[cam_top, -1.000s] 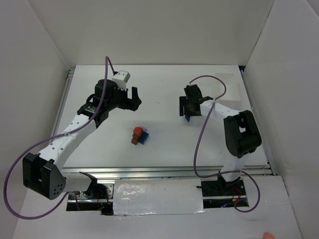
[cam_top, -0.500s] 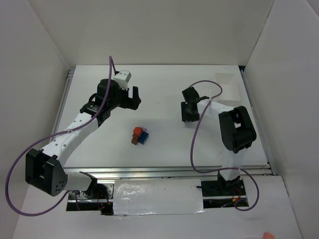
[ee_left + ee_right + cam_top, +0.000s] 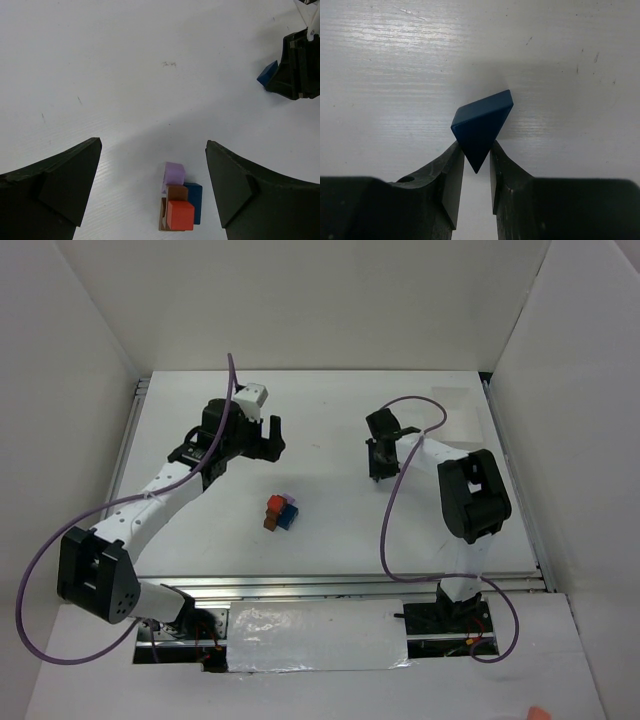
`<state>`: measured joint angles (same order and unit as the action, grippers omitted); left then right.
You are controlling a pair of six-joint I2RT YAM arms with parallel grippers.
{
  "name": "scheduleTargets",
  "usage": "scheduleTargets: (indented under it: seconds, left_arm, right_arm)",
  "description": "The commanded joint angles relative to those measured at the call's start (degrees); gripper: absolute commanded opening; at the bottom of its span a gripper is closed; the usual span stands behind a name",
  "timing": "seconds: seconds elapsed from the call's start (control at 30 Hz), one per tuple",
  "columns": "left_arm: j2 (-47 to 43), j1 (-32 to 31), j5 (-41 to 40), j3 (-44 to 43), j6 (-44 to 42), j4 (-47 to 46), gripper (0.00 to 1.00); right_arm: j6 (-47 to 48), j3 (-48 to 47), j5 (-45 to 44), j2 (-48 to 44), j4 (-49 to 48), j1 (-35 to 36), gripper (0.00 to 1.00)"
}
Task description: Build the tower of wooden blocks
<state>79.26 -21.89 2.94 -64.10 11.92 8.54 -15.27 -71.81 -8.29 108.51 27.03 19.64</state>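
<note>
Over the last second the right arm has been sinking toward the table while the right gripper (image 3: 378, 466) has been narrowing onto a blue wedge (image 3: 482, 122). The left arm has been swinging a little toward the far side.

The white table (image 3: 330, 550) is carrying everything, with plain walls (image 3: 90, 340) closing it in. The left gripper (image 3: 152, 150) is hanging with its jaws spread as wide as they go, holding nothing. It is looking down at the block stack (image 3: 281, 512) from above. The right gripper's jaws are standing narrow, and both fingers (image 3: 451, 175) are pressing the wedge's near corner. The wedge appears to be resting on the table at the far right, well apart from the stack.

The stack is sitting near the table's middle. A red block (image 3: 180, 215) is riding on a brown one (image 3: 176, 192), with a pale purple block (image 3: 174, 175) and a dark blue block (image 3: 195, 200) touching beside them. The tower is looking partly built: the wedge is waiting to be lifted, carried across and set in place.

Nothing is lying between wedge and stack. A purple cable (image 3: 392, 530) is looping beside the right arm, and a pinch on one corner may be prone to slipping.
</note>
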Motion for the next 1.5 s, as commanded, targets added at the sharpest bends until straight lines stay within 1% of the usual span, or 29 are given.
scheduleTargets:
  seconds: [0.0,0.03,0.13,0.27,0.33,0.43,0.47,0.5,0.53,0.57,0.6,0.63,0.67,0.7,0.73,0.77,0.8,0.83,0.87,0.9,0.93,0.97,1.0,1.07,1.1,1.13,1.23,1.37,1.47]
  left_arm:
    - [0.19,-0.17,1.19,-2.52,-0.94,-2.21,0.99]
    - [0.28,-0.17,1.89,-2.7,-0.85,-2.21,0.99]
    - [0.8,-0.26,3.64,-3.14,-0.67,-2.12,0.99]
    - [1.5,-0.26,5.4,-3.93,0.38,-1.94,0.99]
    - [1.86,-0.26,7.42,-4.28,0.64,-2.03,0.99]
    - [2.21,-0.61,10.42,-5.25,0.82,-1.51,0.99]
    - [2.3,-1.05,10.59,-5.69,0.82,-1.5,0.99]
    - [2.21,-1.31,11.73,-5.86,0.3,-1.16,0.99]
    - [1.86,-1.75,12.26,-6.04,-1.62,-0.89,0.99]
    - [1.51,-2.54,12.79,-5.78,-3.21,-1.06,0.99]
    - [1.16,-2.8,16.27,-5.52,-5.83,-1.24,0.99]
    - [0.81,-3.24,19.53,-5.08,-9.77,-1.24,0.99]
    - [-0.41,-3.59,21.47,-3.6,-16.69,-2.98,0.99]
    - [-1.64,-4.03,23.67,-3.15,-22.85,-2.91,0.99]
    - [-2.18,-4.47,25.78,-3.05,-26.13,-2.39,0.99]
    - [-2.88,-4.56,27.45,-2.7,-29.73,-1.51,0.99]
    - [-3.76,-4.65,29.38,-2.35,-32.9,-1.5,0.99]
    - [-5.33,-4.74,34.8,-1.31,-40.85,-1.59,0.99]
    - [-6.13,-4.83,37.72,-0.86,-45.19,-1.07,0.99]
    - [-6.84,-5.0,40.1,-0.77,-49.5,0.85,0.99]
    - [-7.45,-5.53,42.48,-2.07,-59.11,7.13,0.99]
    - [-7.54,-5.71,42.33,-2.87,-62.77,9.81,0.99]
    - [-7.11,-5.97,41.45,-4.44,-66.03,11.49,0.99]
    - [-6.14,-6.32,38.99,-6.38,-69.03,16.32,0.99]
    - [-5.36,-6.41,38.81,-7.52,-71.05,18.77,0.99]
    - [-3.7,-6.93,38.11,-9.97,-75.16,23.5,0.99]
    - [-0.97,-7.99,36.97,-13.59,-80.9,29.33,0.99]
    - [1.33,-10.62,32.24,-14.65,-81.88,28.73,0.99]
    - [3.61,-14.31,29.68,-15.62,-82.76,29.7,0.98]
  right_arm:
    - [0.24,-1.93,0.38,0.48,1.01,-0.83,0.2]
    - [0.32,-1.58,0.65,0.3,0.66,-0.83,0.14]
    - [0.5,-0.53,0.91,-0.75,-0.04,-0.83,0.06]
    - [0.76,1.76,2.23,-3.73,-2.41,-0.57,0.0]
    - [1.29,3.25,3.02,-6.72,-3.9,-0.48,0.0]
    - [4.1,9.47,8.02,-13.13,-9.17,-0.04,0.0]
    - [5.5,10.71,11.51,-15.06,-12.32,-0.04,0.0]
    - [6.47,12.12,17.55,-16.73,-13.91,-0.21,0.0]
    - [8.91,13.87,21.44,-20.06,-15.76,-0.48,0.0]
    - [10.33,14.41,26.26,-21.4,-16.12,-0.74,0.0]
    - [11.39,14.68,34.93,-22.45,-16.21,-1.61,0.0]
    - [12.79,13.46,40.15,-23.07,-15.35,-2.14,0.0]
    - [16.37,12.58,45.16,-23.34,-12.12,-2.67,0.0]
    - [17.19,9.44,52.17,-22.91,-6.78,-3.37,0.0]
    - [20.68,7.41,55.63,-21.95,-2.9,-3.73,0.0]
    - [21.41,5.56,58.28,-19.94,-0.16,-4.17,0.0]
    - [21.94,4.06,63.44,-18.96,1.7,-4.69,0.0]
    - [23.43,2.22,67.84,-17.99,5.28,-4.87,0.0]
    - [27.36,0.98,71.89,-15.63,7.49,-4.96,0.0]
    - [28.79,-0.42,78.02,-14.39,9.95,-5.13,0.0]
    - [31.41,-3.74,80.78,-12.9,17.28,-5.31,0.0]
    - [39.01,-5.34,83.41,-9.93,21.97,-5.31,0.0]
    - [43.96,-9.53,87.44,-7.98,33.5,-5.31,0.0]
    - [55.46,-13.25,92.82,-3.85,46.47,-5.14,0.0]
    - [66.83,-16.66,94.5,0.87,55.5,-5.05,0.0]
    - [65.99,-16.35,96.95,1.96,55.76,-4.7,0.0]
    - [65.54,-14.94,97.15,4.08,55.77,-3.73,0.0]
    - [65.98,-13.71,96.89,3.47,55.68,-3.03,0.0]
    - [65.72,-13.97,97.24,3.2,55.68,-2.85,0.0]
